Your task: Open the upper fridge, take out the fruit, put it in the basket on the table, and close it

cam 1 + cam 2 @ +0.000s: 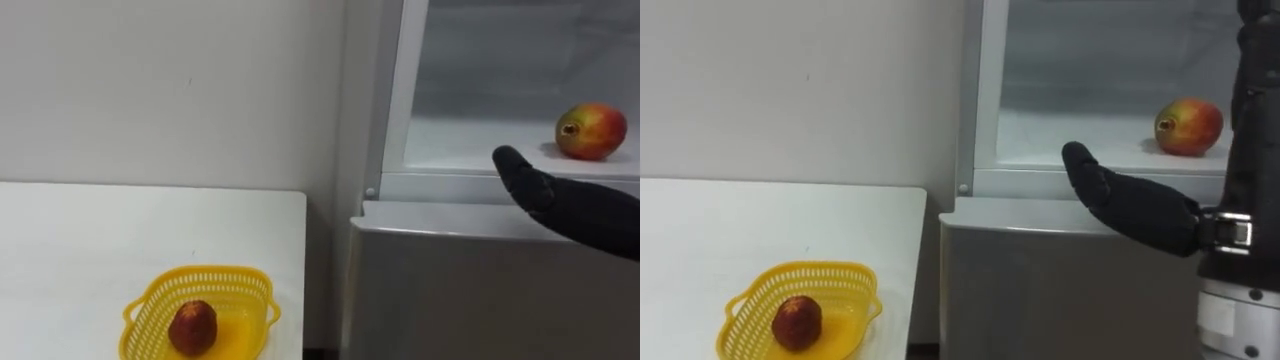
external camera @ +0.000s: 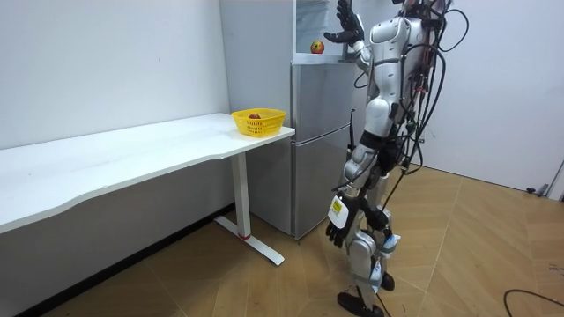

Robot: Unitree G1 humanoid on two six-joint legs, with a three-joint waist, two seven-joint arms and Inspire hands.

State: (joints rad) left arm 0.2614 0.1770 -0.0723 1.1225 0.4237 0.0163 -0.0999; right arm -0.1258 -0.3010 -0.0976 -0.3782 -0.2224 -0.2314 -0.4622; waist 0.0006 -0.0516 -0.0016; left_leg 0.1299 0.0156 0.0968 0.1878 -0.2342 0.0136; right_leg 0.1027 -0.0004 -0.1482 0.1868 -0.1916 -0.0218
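A red and yellow-green fruit (image 1: 591, 131) lies on the white shelf of the open upper fridge compartment (image 1: 470, 150), at its right; the room view shows the same fruit (image 2: 316, 47). My right hand (image 1: 560, 205) is raised at shelf height in front of the compartment, open, with nothing in it. It is nearer to me than the fruit, not touching it. In the room view I stand upright facing the fridge (image 2: 322, 141), my right hand (image 2: 345, 26) up with fingers spread. My left hand (image 2: 337, 231) hangs by my thigh, relaxed.
A yellow mesh basket (image 1: 150, 295) with a dark red fruit (image 1: 193, 327) in it stands on the white table (image 1: 100, 230), left of the fridge. The lower fridge door (image 1: 450, 290) is shut. A white wall lies behind the table.
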